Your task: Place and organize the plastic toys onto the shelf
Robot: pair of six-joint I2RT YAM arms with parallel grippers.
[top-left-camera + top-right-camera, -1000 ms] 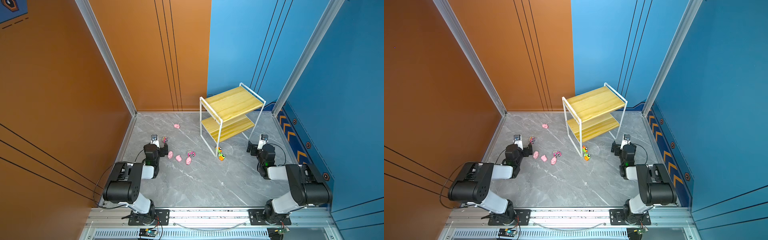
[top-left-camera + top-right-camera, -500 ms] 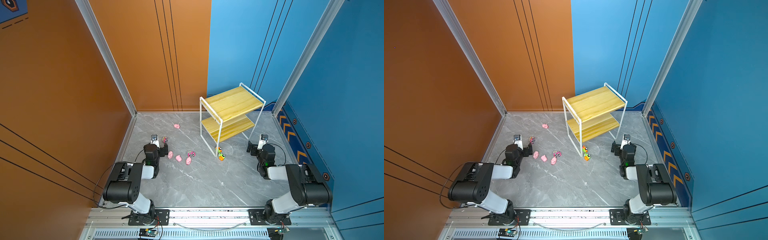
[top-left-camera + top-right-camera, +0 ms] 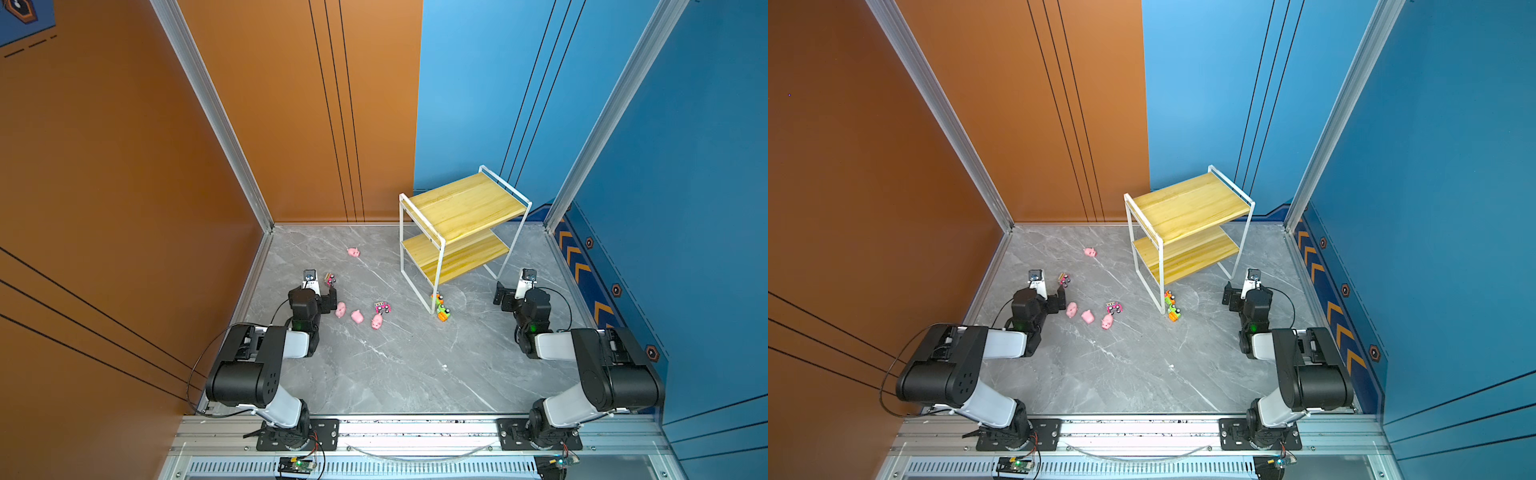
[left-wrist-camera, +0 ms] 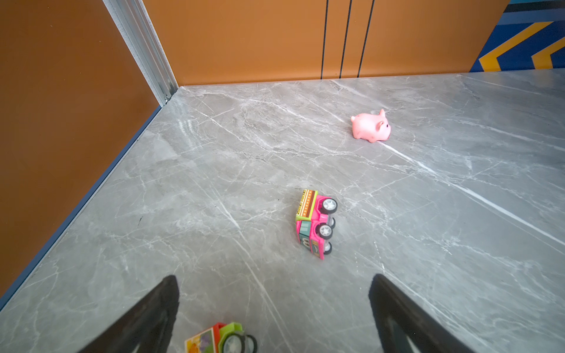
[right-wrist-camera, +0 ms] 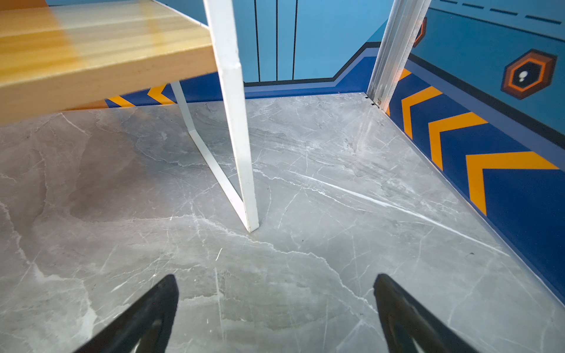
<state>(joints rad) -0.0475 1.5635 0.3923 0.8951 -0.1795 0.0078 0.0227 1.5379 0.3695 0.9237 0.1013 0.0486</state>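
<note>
The shelf [image 3: 465, 214] [image 3: 1187, 208] stands at the back right with both yellow boards bare. The plastic toys lie on the grey floor. One pink pig [image 3: 353, 252] [image 4: 370, 126] lies far back, and three pigs [image 3: 357, 316] cluster near my left arm. A pink car [image 3: 329, 279] [image 4: 316, 223] lies on its side ahead of my open left gripper [image 3: 320, 293] [image 4: 273, 280]. A green-orange car [image 4: 220, 339] lies low between its fingers, untouched. Another pink car [image 3: 382, 307] and two orange-green cars [image 3: 440, 306] sit near the shelf's front leg. My right gripper [image 3: 517, 291] [image 5: 275, 279] is open and empty, facing a shelf leg [image 5: 238, 122].
An orange wall [image 3: 124, 187] closes the left side and a blue wall [image 3: 685, 187] the right. A metal rail [image 3: 415, 432] at the front carries both arm bases. The blue skirting with yellow chevrons [image 5: 489, 171] runs close beside the right gripper.
</note>
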